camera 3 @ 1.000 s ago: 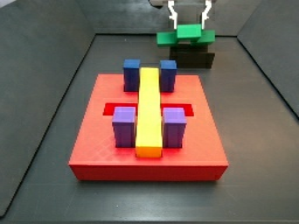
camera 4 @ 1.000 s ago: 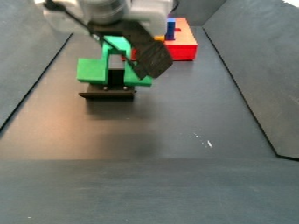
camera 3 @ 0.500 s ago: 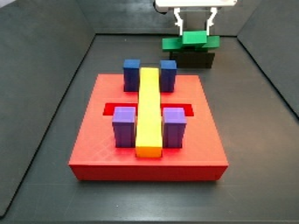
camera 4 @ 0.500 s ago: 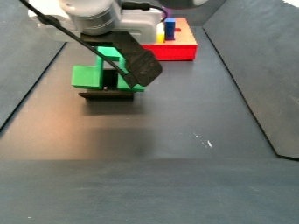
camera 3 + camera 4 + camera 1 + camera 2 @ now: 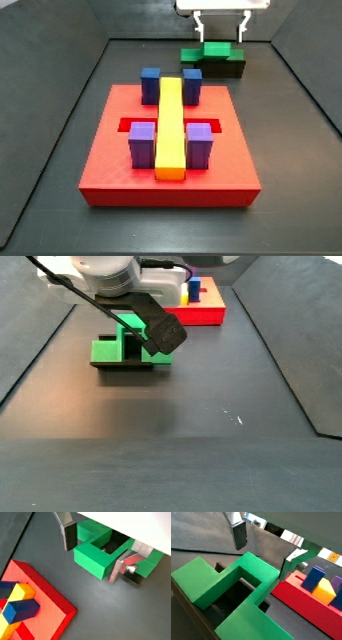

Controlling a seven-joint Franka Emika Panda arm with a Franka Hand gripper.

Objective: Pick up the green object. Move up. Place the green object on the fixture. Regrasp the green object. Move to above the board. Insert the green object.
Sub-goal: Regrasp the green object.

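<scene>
The green object (image 5: 214, 50) rests on the black fixture (image 5: 227, 68) at the far end of the floor, its notch facing down. My gripper (image 5: 221, 33) hangs just over it, open. One silver finger (image 5: 69, 537) stands on each side of the block's raised part, not pressing on it. In a side view the green object (image 5: 110, 351) sits level on the fixture (image 5: 127, 364), partly behind the gripper (image 5: 144, 324). The red board (image 5: 120, 170) lies nearer the camera.
The board carries a long yellow bar (image 5: 171, 125), two blue blocks (image 5: 151, 84) and two purple blocks (image 5: 142, 143). Dark side walls (image 5: 60, 120) slope up along both sides of the floor. The board's corner (image 5: 47, 607) shows beside the fixture in a wrist view.
The green object has gone down from a tilted, held pose to sit level on the fixture. The fingers have let go of it and stand apart above it.
</scene>
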